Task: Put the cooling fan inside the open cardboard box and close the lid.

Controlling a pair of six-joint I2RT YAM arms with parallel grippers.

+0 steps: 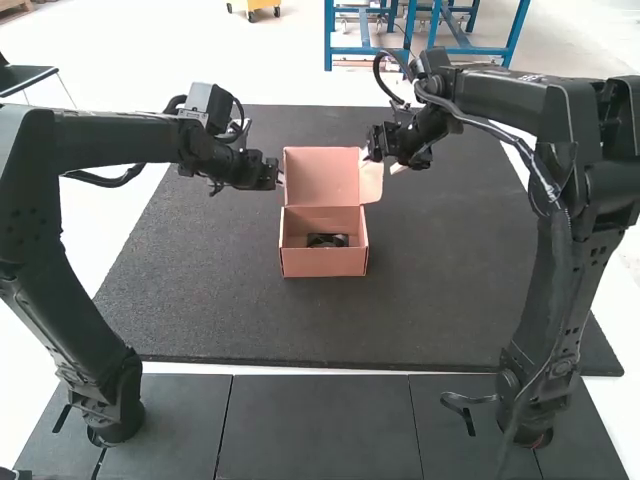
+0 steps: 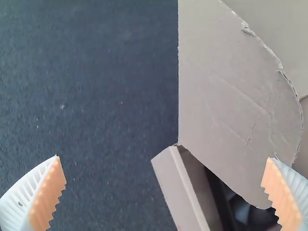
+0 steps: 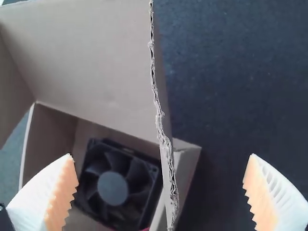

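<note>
Black cooling fan (image 3: 117, 189), flat inside open cardboard box (image 1: 322, 245)

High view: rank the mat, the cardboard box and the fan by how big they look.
1. mat
2. cardboard box
3. fan, partly hidden inside the box, so judged by its visible part only

Dark grey mat (image 1: 200, 300) lay spread flat over the middle of the white table top (image 1: 100, 240). Its surface was rough and finely speckled in both wrist views (image 2: 86, 96) (image 3: 231, 72). Black panels (image 1: 320, 425) sat side by side along the table's near edge, a thin white strip between them and the mat.
</note>
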